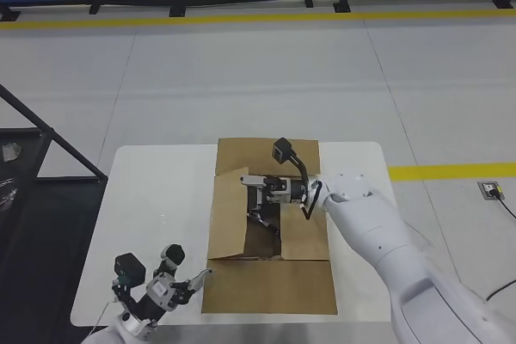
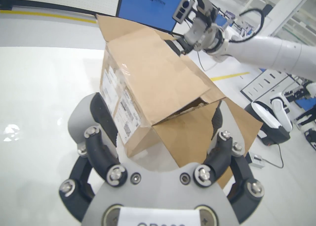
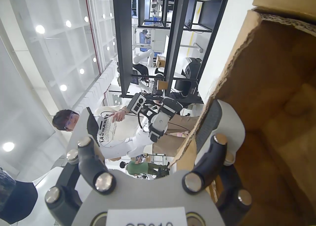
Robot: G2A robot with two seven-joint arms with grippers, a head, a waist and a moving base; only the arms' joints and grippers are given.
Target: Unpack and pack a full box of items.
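Brown corrugated cardboard box stands on the white surface in the top view, its lid flaps unfolded. The right end effector hangs over the mouth of the box, with the raised side flap just beside its fingertips. The left end effector is moving over the surface, the box's near corner just ahead of it and not touched.

In the left wrist view the left end effector's fingers are spread wide with nothing between them. The labelled box wall lies straight ahead, and beyond it the raised flap slopes up to where the right end effector meets its free edge.

In the right wrist view the right end effector is also spread wide. One finger sits on the inner side of the flap's torn-looking edge and the other stays outside it, so it straddles the edge without clamping. The box interior past that finger is shadowed, and I cannot tell what lies in it.

The step in hand looks like clearing the mouth, early in unpacking. The next move probably calls for pinching or pushing that flap outward until it stays down, with the left end effector ready to steady the box if it slides.
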